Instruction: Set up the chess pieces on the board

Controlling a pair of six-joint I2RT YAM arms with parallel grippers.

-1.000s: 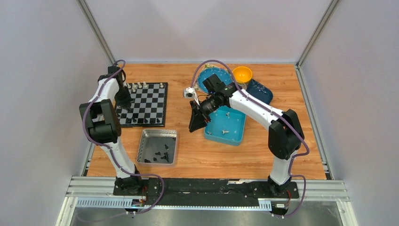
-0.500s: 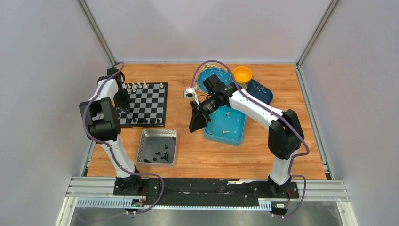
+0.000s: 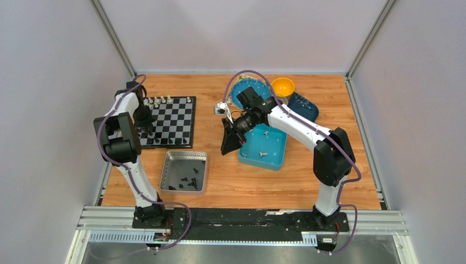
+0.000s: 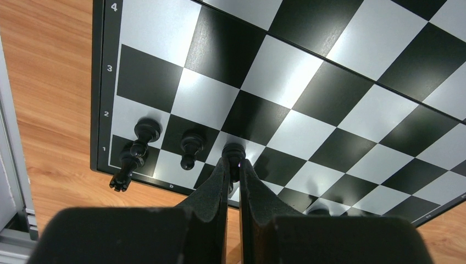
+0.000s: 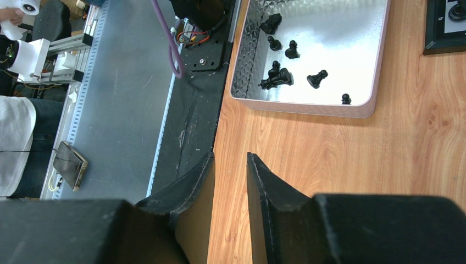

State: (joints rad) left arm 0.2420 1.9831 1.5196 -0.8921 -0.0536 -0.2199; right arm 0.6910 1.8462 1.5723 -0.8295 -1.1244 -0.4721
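The checkered chessboard (image 3: 175, 118) lies at the left of the table; it fills the left wrist view (image 4: 308, 71). Cream pieces (image 3: 165, 100) stand along its far edge, black pieces (image 3: 165, 141) along its near edge. My left gripper (image 4: 234, 163) is shut on a black chess piece (image 4: 234, 153) and holds it at the board's near row, beside three standing black pieces (image 4: 189, 144). My right gripper (image 5: 229, 159) is open and empty, held above the wood between the board and the blue tray (image 3: 273, 157).
A silver metal tray (image 3: 171, 165) with several loose black pieces (image 5: 280, 74) sits in front of the board. The blue tray holds a few cream pieces (image 3: 262, 153). A blue plate (image 3: 242, 88), an orange bowl (image 3: 283, 86) and a dark blue dish (image 3: 305, 105) stand at the back.
My left gripper has moved slightly nearer along the board's left side, toward its near row. The right arm has not moved.
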